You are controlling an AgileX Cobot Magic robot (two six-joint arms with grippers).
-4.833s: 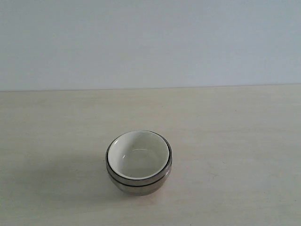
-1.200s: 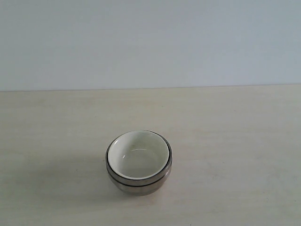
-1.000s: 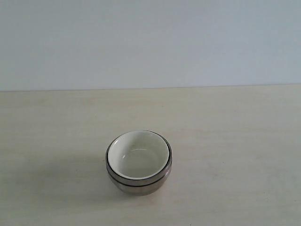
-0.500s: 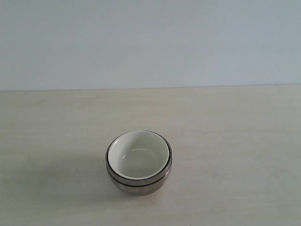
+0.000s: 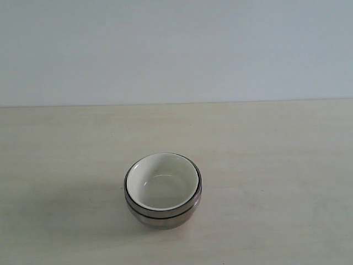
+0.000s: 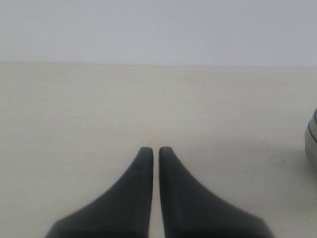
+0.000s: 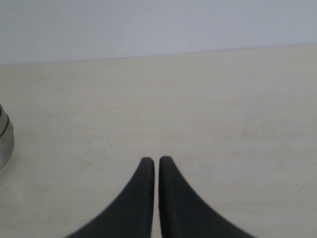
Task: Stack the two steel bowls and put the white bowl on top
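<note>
A small glossy white round bowl [image 5: 162, 181] sits on top of two shiny round steel bowls [image 5: 163, 220], nested one inside the other, on a pale wooden tabletop [image 5: 276, 165] in front of a plain grey-blue wall [image 5: 176, 49]. In the exterior view the three-bowl stack stands upright a little left of the table's middle and towards the near edge. The white rim lies just inside the steel rim, and a thin dark line rings the metal side below it. No arm shows in this view.

In the left wrist view the left gripper [image 6: 154, 149] hangs well above bare tabletop. Its two dark fingers are clenched together with only a hairline slit between the tips and nothing in them. A sliver of the steel stack [image 6: 312, 144] shows at the picture's edge, well apart from the fingertips.

The right gripper [image 7: 156, 159] is likewise clenched on nothing over bare wood, with the steel side [image 7: 4, 139] at the edge of its view, also well apart.
</note>
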